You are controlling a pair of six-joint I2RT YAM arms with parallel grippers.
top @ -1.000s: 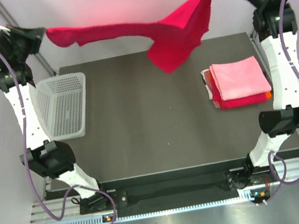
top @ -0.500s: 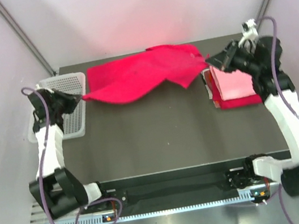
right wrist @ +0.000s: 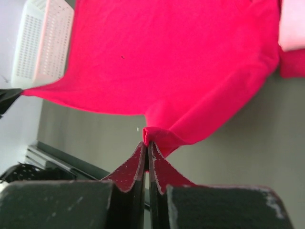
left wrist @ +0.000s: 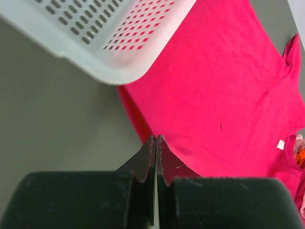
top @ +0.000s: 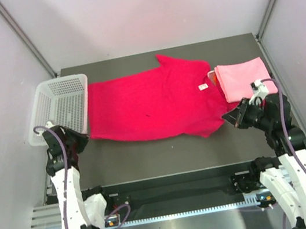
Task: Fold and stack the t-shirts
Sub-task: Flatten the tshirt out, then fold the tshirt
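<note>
Item: red t-shirt (top: 151,106), being laid open on table (top: 165,150), near edge still held up, just beside basket (top: 57,83) at left, touching folded stack (top: 243,76) at right.
Step, my read: spreading still under way.
Jaws, left gripper (top: 83,141): pressed together on near-left hem corner.
Jaws, right gripper (top: 227,118): pressed together, pinching small bunched tuck of near-right edge.
Next, I judge: keep both pinches, lower near edge evenly, lay it on table at near side, and avoid snagging basket or nudging stack.

Crimson t-shirt (top: 151,106): short-sleeved, being spread across mid tabletop (top: 148,156), hem left, collar right, overlapping stack. Folded stack at right: light pink t-shirt (top: 243,76) on top, orange t-shirt (top: 212,77) edge showing beneath.
</note>
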